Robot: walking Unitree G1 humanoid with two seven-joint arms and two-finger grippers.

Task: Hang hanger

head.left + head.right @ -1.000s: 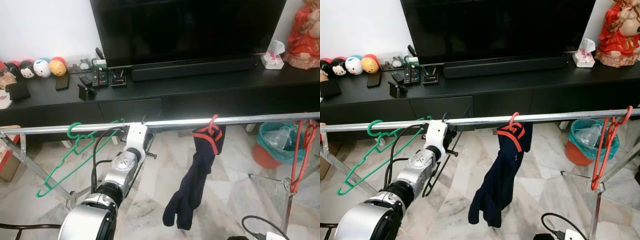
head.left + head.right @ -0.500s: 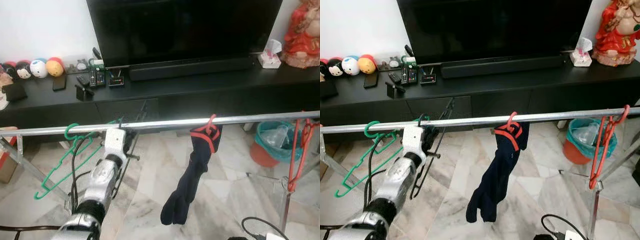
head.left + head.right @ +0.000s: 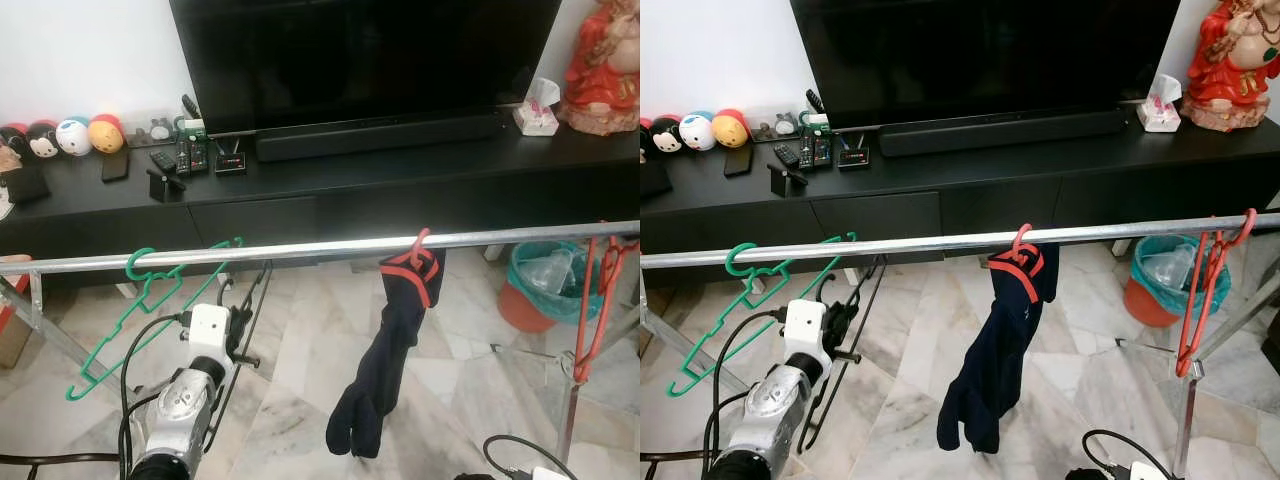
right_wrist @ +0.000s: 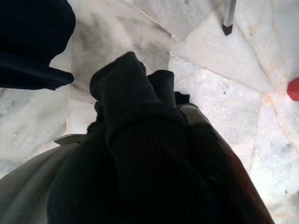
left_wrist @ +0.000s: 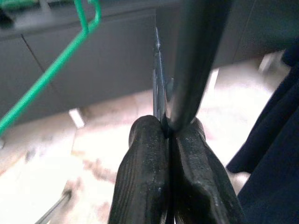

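The left end effector (image 5: 170, 140), fingers pressed together, pinches a black hanger (image 3: 243, 318) below the rail (image 3: 330, 247), which lies at twelve o'clock, long axis crosswise. The right end effector (image 4: 154, 154) seems wrapped in dark cloth (image 4: 135, 140); its state is unclear.

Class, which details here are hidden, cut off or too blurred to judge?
- Black hanger: lower part hidden behind the left arm in the eye views.
- Left tool: what it clamps is a dark blur in its wrist view.
- Right tool: covered by dark cloth in its wrist view.
- Bin: contents too small.
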